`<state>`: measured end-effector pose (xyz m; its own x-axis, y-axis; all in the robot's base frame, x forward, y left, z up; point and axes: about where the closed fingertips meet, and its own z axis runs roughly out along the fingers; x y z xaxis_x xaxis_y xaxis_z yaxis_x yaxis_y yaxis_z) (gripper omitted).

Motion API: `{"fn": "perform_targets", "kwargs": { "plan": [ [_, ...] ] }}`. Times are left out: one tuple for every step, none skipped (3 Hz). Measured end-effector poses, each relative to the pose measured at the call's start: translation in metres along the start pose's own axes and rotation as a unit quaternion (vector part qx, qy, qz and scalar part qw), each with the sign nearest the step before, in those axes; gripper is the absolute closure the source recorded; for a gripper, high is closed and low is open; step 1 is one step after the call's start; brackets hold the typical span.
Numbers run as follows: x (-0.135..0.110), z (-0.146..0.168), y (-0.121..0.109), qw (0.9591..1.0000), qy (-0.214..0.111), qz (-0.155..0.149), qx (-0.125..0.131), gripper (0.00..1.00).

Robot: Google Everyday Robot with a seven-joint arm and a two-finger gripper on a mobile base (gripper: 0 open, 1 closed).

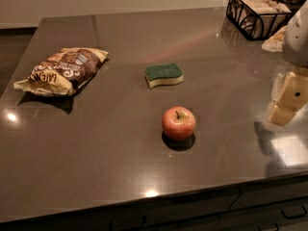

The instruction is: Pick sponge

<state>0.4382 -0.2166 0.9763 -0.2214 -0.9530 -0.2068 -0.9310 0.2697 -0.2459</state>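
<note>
Evidently nothing is grasped yet; the sponge [164, 74] is seen flat on the countertop [96, 143], green side up, just beyond the apple [178, 122]. The gripper [287, 101] is noted at the right edge, well apart from the sponge; its state cannot be told. Approach, grasp and lift are judged outstanding; 3 steps.

Green-topped yellow foam sponge [163, 75] lies mid-counter on the dark polished stone countertop [96, 153], with the round red-yellow apple [178, 122] in front of it, slightly right, not touching. Crumpled brown foil chip bag [62, 71] lies well left of the sponge; black wire basket [257, 13] sits at the back right corner. Pale plastic gripper [287, 100] hangs at the right edge, well right of sponge and apple, in front of the basket.
</note>
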Motion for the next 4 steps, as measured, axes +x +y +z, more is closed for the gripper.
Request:
{"fn": "perform_targets", "kwargs": {
  "plan": [
    [0.000, 0.000, 0.000, 1.0000, 0.000, 0.000, 0.001, 0.00],
    [-0.022, 0.011, -0.014, 0.9997, -0.022, -0.001, -0.013, 0.00],
    [-0.055, 0.031, -0.043, 0.9984, -0.052, 0.000, -0.022, 0.00],
    [-0.086, 0.057, -0.078, 0.9971, -0.072, 0.004, -0.025, 0.00]
  ]
}}
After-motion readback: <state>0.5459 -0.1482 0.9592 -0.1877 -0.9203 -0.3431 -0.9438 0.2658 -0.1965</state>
